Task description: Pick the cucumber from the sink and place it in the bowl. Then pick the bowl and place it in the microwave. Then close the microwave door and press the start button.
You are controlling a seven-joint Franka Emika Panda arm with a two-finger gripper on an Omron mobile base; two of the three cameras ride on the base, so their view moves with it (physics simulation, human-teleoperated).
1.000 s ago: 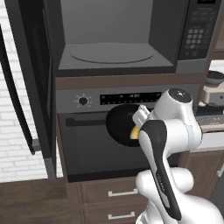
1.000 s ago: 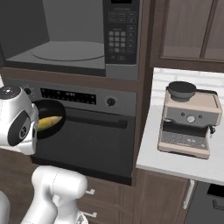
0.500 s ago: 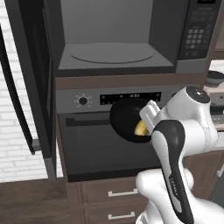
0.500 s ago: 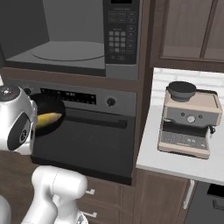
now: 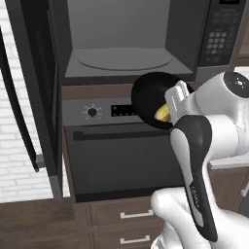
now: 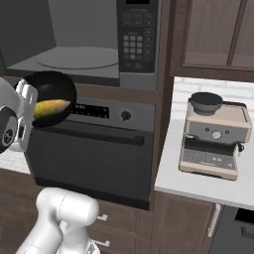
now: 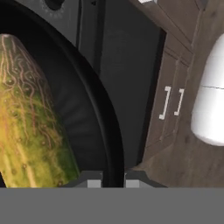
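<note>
In the left base view, the black bowl (image 5: 151, 97) hangs tilted in front of the oven (image 5: 116, 160), just below the open microwave (image 5: 126, 48), with the cucumber (image 5: 163, 114) lying inside it. The microwave door (image 5: 29, 97) stands swung out to the left.

In the right base view, the bowl (image 6: 49, 96) sits left of the keypad panel (image 6: 134, 42); a coffee machine (image 6: 216, 136) stands on the counter (image 6: 198, 183) at right.

In the hand view, the gripper (image 7: 113, 179) is clamped on the bowl's rim (image 7: 105, 127), the cucumber (image 7: 30, 127) beside it.

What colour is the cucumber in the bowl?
Yellow-green cucumber with pale squiggly lines, clearest in the hand view.
</note>
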